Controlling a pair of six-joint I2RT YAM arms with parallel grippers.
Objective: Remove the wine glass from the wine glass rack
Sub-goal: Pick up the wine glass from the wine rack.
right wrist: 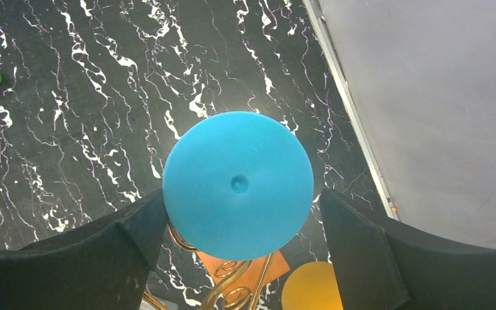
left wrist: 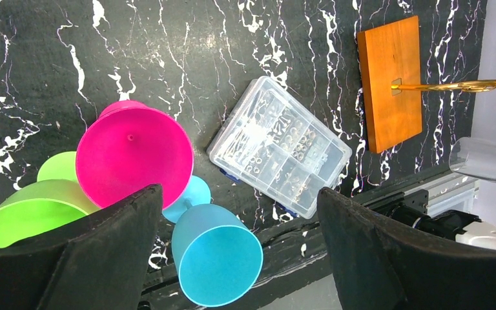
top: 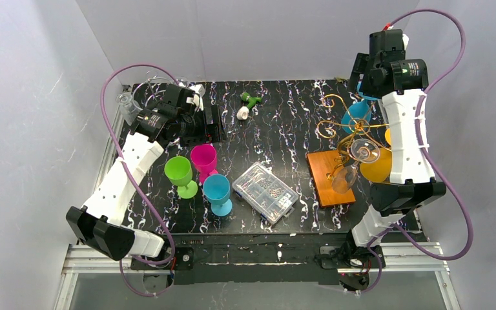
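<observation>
Over the far right corner of the counter, poised with the right jaws (right wrist: 240, 213) spread close to their widest and empty, straddling from above the round foot of the blue wine glass (right wrist: 237, 184) but apparently not yet touching it. Hangs bowl-down by that foot on the far side of the wine glass rack (top: 336, 129), among the golden scrolls, with the wooden base (top: 330, 177) nearer the arms. Plenty to go wrong from such a start. Closing on the thin rim of a flat foot would give little hold and could let the glass slip or tilt. Pulling straight up would likely catch the bowl on the wire, tipping the slender rack or dragging its base across the counter. Swinging sideways on the way out could strike the clear glass (top: 365, 150) or the orange glass (top: 378, 165) hanging just beside, and shake them loose. Probably calls for sliding out along the wire arm before any lift. Far to the left, well apart from the rack, the left jaws (left wrist: 239, 197) likewise gaping wide, gripping nothing, looking down on the pink glass (left wrist: 134, 158) and the compartment box (left wrist: 279, 155).
</observation>
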